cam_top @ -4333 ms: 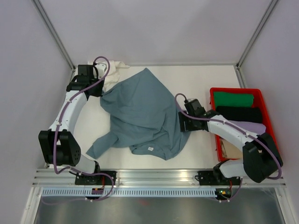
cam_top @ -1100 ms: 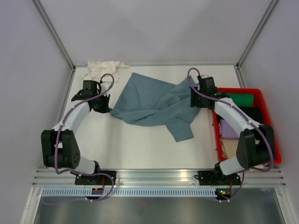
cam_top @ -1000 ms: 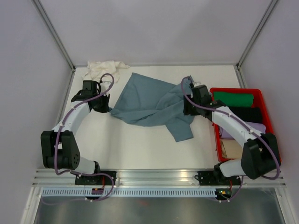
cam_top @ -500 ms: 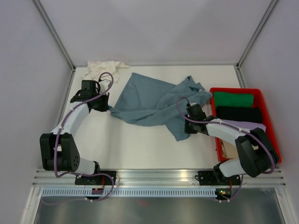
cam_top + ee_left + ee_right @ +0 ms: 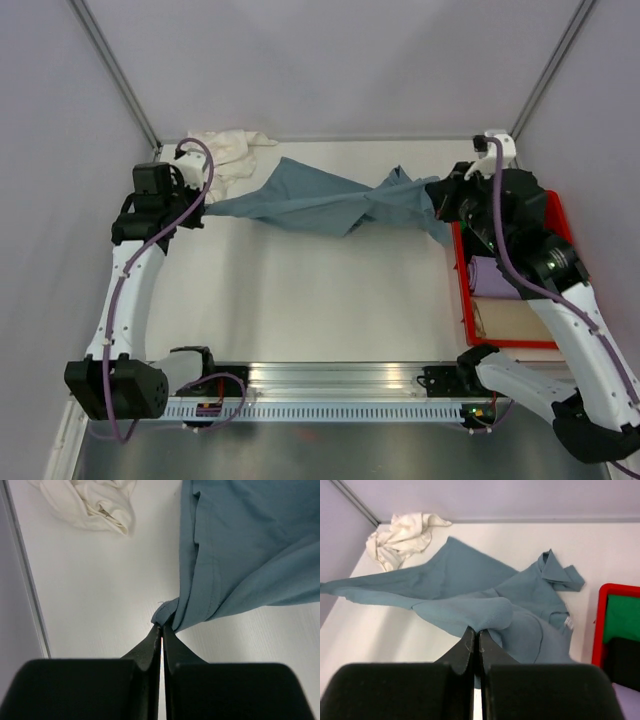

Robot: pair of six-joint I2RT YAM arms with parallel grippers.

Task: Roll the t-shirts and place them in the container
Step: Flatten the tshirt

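The dusty blue-grey t-shirt (image 5: pixel 320 200) is strung across the far half of the desk (image 5: pixel 320 300) between the two arms, pulled into a long, twisted band that sags in the middle. How much of it touches the surface cannot be told. The left end effector (image 5: pixel 162 629) is fully closed, nipping a small bunched bit of the shirt's edge. The right end effector (image 5: pixel 476 632) is likewise pinched tight, on a rounded fold nearer the collar side, just beside the red crate (image 5: pixel 462 290). The cream-white t-shirt (image 5: pixel 228 150) lies crumpled in the far left corner, apart from both arms. The fabric looks light, limp and thin. It should drape and crease wherever it is unsupported and will not hold a shape by itself. Both holds are small pinches on gathered cloth, so the shirt hangs skewed, not flat. For rolling, grips on the hem corners or the shoulders would probably spread it better, and a shallow pinch may slip under tension.
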